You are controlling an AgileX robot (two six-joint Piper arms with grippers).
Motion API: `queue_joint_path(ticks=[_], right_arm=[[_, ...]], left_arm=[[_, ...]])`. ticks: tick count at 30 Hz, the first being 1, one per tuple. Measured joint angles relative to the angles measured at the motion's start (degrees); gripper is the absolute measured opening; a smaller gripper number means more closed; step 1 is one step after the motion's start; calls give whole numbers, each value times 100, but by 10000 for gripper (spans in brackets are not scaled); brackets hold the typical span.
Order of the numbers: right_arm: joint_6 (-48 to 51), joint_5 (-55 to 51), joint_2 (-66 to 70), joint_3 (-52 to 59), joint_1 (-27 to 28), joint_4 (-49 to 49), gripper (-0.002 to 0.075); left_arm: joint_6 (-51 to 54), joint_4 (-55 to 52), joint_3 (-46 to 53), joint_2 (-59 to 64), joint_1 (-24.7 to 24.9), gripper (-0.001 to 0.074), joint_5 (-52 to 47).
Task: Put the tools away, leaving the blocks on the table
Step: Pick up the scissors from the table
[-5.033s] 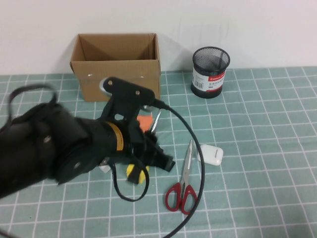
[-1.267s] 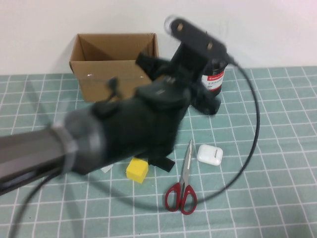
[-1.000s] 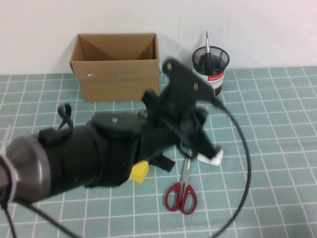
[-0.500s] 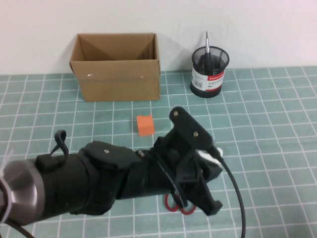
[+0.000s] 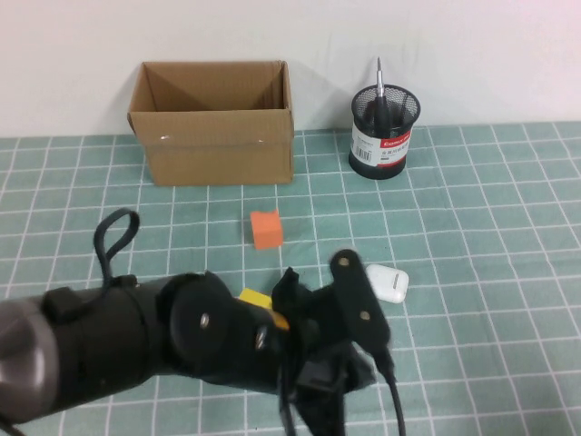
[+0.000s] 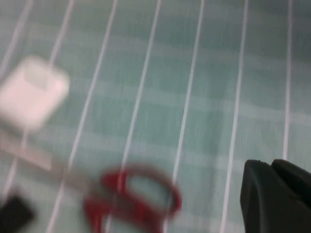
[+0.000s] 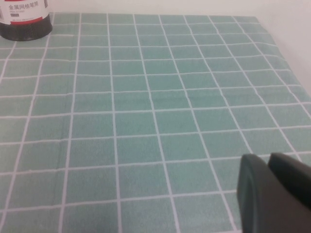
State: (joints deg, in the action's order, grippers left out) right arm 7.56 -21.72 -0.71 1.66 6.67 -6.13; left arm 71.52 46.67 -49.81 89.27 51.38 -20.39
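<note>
Surface: table (image 5: 508,236) under a teal-green mat with a white grid.
Back row: open cardboard box (image 5: 214,123); to its right a black mesh pen cup (image 5: 385,133).
Middle: orange block (image 5: 266,230) alone on the mat.
Nearer: yellow block (image 5: 255,299), partly hidden; white rounded case (image 5: 388,282).
Near the case: scissors (image 6: 131,199) with red loop handles, lying flat.

The left wrist view showed the table (image 6: 204,97), a teal mat with white grid lines. The red-handled scissors (image 6: 131,199) lay flat at about seven o'clock, blurred, blades running toward nine o'clock. A white rounded case (image 6: 33,92) sat at ten o'clock, just beside the blades. The left gripper (image 6: 274,196) appeared at five o'clock, fingers closed together, holding nothing, apart from the scissors.
</note>
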Motion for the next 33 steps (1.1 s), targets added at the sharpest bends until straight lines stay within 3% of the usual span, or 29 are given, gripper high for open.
queue_joint_path(ticks=[7, 10, 15, 21, 33], right_arm=[[0, 0, 0, 0, 0, 0, -7], [0, 0, 0, 0, 0, 0, -7], [0, 0, 0, 0, 0, 0, -7], [0, 0, 0, 0, 0, 0, -7], [0, 0, 0, 0, 0, 0, -7]], left_arm=[[-6179, -4183, 0, -461, 10, -1, -246], [-7632, -5170, 0, -798, 10, -1, -272], [-7966, -5497, 139, -1509, 10, -1, -204], [-7966, -5543, 1176, -2737, 10, -1, 690], [-8149, -5552, 2296, -4452, 10, -2, 1148]])
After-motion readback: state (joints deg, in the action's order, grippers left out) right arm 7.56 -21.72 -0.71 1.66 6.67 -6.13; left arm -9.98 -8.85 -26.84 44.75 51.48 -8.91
